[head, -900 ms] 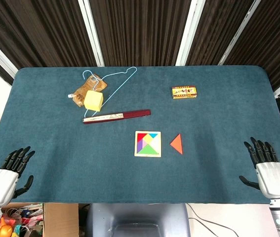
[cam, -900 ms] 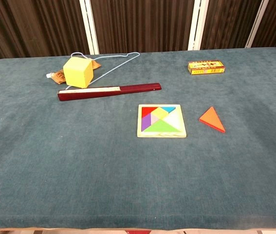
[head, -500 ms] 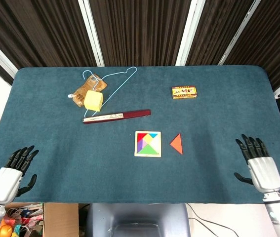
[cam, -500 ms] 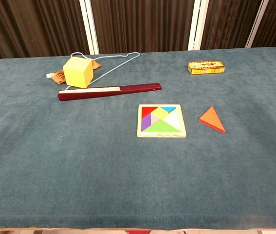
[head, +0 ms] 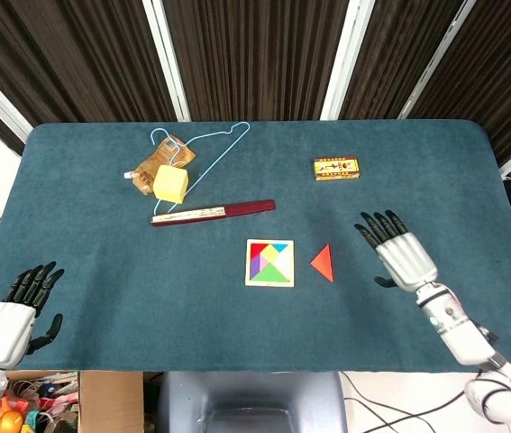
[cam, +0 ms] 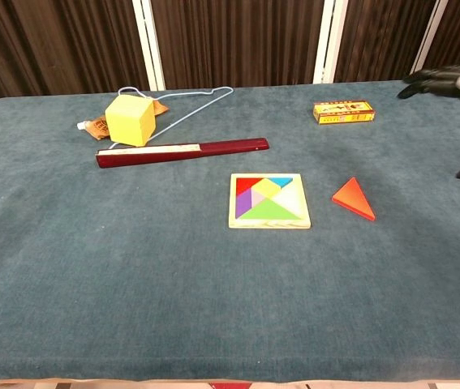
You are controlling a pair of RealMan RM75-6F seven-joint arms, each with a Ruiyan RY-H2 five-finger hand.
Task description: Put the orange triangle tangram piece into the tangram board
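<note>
Left hand (head: pixel 7 317) sits at the near-left corner of the surface (head: pixel 93 244), fingers spread, holding nothing, off the chest view entirely. Up and to its right, far side: a brown pouch (head: pixel 159 158) with a yellow cube (head: pixel 170 184) on it, and a light-blue wire hanger (head: pixel 203 146) running out behind both. Just nearer than the cube lies a long dark-red stick (head: pixel 214 212), flat and roughly crosswise. Further right, mid-surface, the tangram board (head: pixel 269 262) lies flat, wooden frame, coloured pieces seated in it, with a gap on its right side visible in the chest view. Orange triangle (head: pixel 323 262) lies flat on the surface just right of the board, not touching it, well left of the right hand. A small yellow box (head: pixel 335 168) sits toward the far edge, beyond the triangle. Right hand (head: pixel 399 253) is over the surface to the right of the triangle, apart from it, fingers spread and pointing away from the robot, nothing in it. Chest view catches its dark fingers and part of the white hand at the right edge.
</note>
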